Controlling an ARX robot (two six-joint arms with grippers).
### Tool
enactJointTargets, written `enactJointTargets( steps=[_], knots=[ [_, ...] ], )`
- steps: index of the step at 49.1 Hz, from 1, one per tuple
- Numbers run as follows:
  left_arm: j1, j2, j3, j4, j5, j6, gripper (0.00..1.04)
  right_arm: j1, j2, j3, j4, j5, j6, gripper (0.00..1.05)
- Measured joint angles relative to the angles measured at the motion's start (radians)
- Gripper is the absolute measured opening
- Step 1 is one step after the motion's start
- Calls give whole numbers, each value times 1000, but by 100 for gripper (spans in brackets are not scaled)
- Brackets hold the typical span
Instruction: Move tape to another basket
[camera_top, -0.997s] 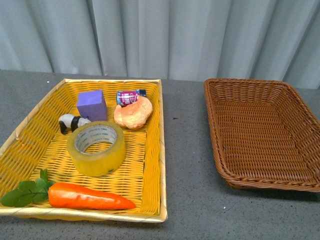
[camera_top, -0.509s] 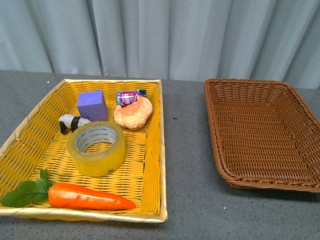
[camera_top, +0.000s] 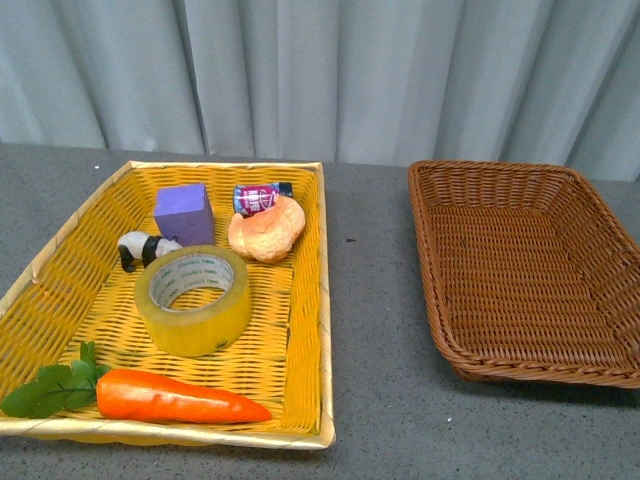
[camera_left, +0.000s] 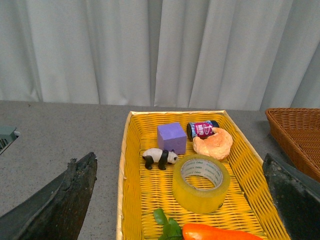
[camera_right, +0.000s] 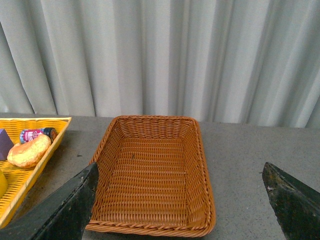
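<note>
By the desk's left edge, round shiny tape (camera_top: 192, 300) lies in a woven yellow tray (camera_top: 58, 292); left claw (camera_left: 177, 161) and right claw (camera_right: 180, 171) spread wide.

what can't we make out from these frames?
- Front view: small can partly hidden by the bread.
- Left wrist view: carrot and brown basket cut off by the frame edge.
- Right wrist view: yellow tray mostly cut off by the edge.
- All views: print on tape core and small can too small to read.

Staged lab rig, I reckon: grey worktop (camera_top: 375, 330), pleated curtain (camera_top: 400, 70) backdrop, toy panda (camera_top: 145, 246) and fake carrot (camera_top: 180, 397) as props.
</note>
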Motion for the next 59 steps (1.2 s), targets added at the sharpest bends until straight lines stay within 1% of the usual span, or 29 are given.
enactJointTargets(
  steps=[13,14,15,16,17,18,22,24,27,29,32,38,44,47,51,55,59],
  knots=[
    [0,0,0,0,-1,0,98,0,0,0,0,0,0,96],
    [-16,14,7,-27,-54,-16,98,0,0,0,0,0,0,96],
    [-44,47,24,-68,-135,-36,98,0,0,0,0,0,0,96],
    [-62,83,32,-70,-172,-47,98,0,0,0,0,0,0,96],
    [-79,145,42,-52,-235,-66,98,0,0,0,0,0,0,96],
    [-85,210,51,-20,-238,-87,98,0,-1,0,0,1,0,96],
    [-97,461,101,156,-225,-121,98,0,-1,0,0,0,0,96],
    [-106,624,145,268,-211,-138,98,0,-1,0,0,0,0,96],
    [-127,843,218,394,-185,-150,98,0,-1,0,0,0,0,96],
    [-140,975,267,441,-171,-156,98,0,-1,0,0,0,0,96],
    [-150,1096,310,475,-156,-157,98,0,-1,0,0,0,0,96],
    [-160,1337,416,465,-130,-168,98,0,-1,0,0,0,0,96],
    [-157,1571,555,404,-111,-207,98,0,-1,0,0,0,0,96],
    [-155,1627,593,385,-106,-225,98,0,-1,0,0,0,0,96],
    [-154,1695,642,349,-131,-227,98,0,-1,0,0,0,0,96],
    [-154,1752,694,302,-110,-235,98,0,-1,0,0,0,0,96],
    [-153,1798,731,270,-113,-237,98,0,-1,0,0,0,0,96]
  ],
)
